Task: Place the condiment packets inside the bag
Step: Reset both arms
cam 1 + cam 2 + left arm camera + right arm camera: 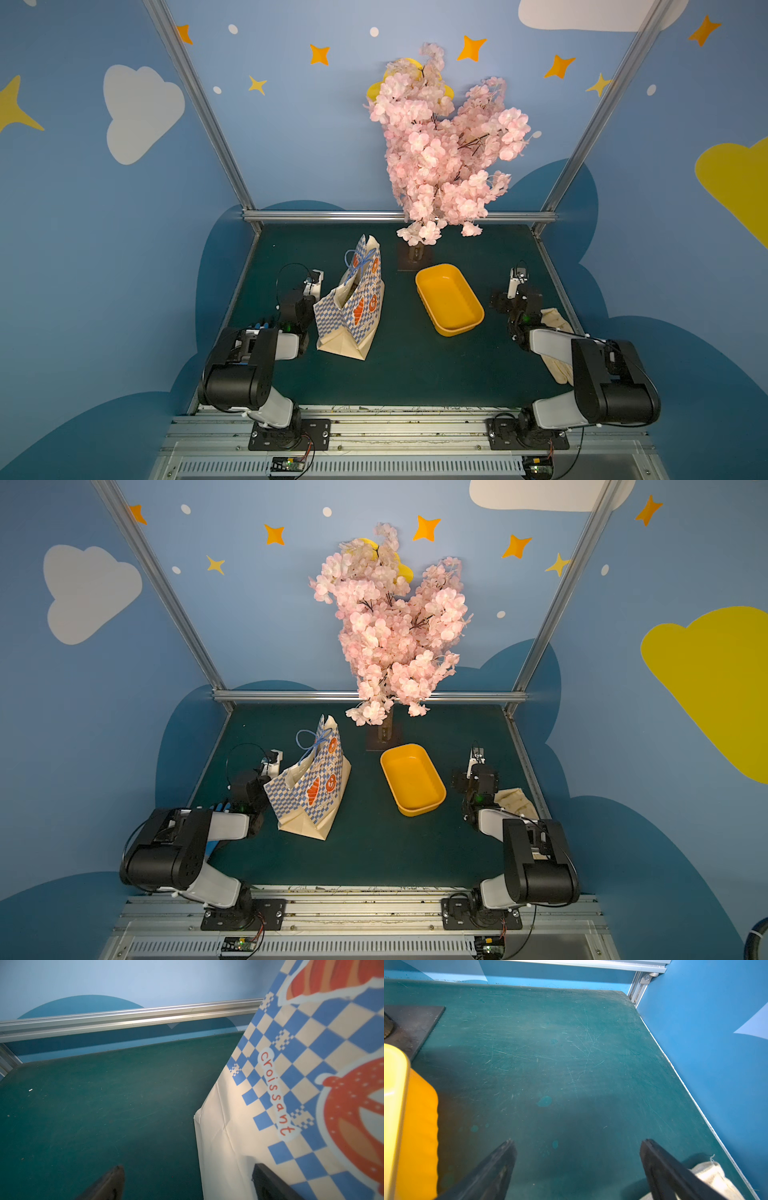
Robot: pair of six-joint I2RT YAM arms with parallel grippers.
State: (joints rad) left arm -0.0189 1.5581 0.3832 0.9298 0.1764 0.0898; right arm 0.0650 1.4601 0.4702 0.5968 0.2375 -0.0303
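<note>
Top views both show no condiment packets loose; we guess all sit inside the dim-mouthed bag [353,307] beside the left pincer [188,1166]. It and the right pincer [578,1140] gape empty.

Open mat [399,365] between bag [353,307] and tub [451,299], blossom tree [440,158] overhanging rear

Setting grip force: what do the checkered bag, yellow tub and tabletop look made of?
The bag looks like matte paper: sharp creases, folded cream base. The yellow tub is probably moulded plastic, smooth and slightly glossy; its rounded rim catches light. The tabletop is a dark green mat, perhaps rubber or vinyl: dull, finely scratched.
</note>
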